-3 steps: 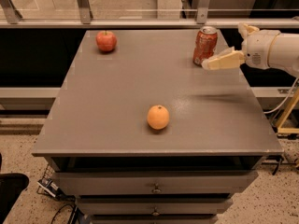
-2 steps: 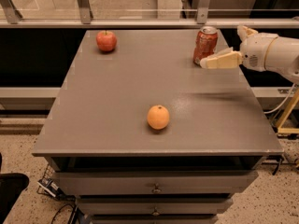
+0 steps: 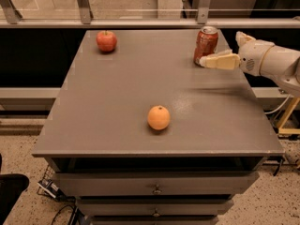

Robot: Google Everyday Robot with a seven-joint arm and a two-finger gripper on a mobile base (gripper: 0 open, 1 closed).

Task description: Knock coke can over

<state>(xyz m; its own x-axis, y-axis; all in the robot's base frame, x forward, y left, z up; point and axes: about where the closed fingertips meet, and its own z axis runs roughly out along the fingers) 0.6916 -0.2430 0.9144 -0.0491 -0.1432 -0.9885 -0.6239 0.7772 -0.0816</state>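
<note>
- The coke can (image 3: 206, 45) stands upright near the far right corner of the grey table (image 3: 117, 102).
- The gripper (image 3: 219, 61) reaches in from the right, low over the tabletop. Its cream tip is at the can's lower right side in the view, overlapping it from the front; whether it touches the can cannot be told from this angle.
- The gripper is wide open.
- A red apple (image 3: 107, 41) sits near the far left corner, well apart from the can.
- An orange (image 3: 159, 117) lies toward the front middle of the table.
- Drawers (image 3: 154, 187) show below the front edge.
</note>
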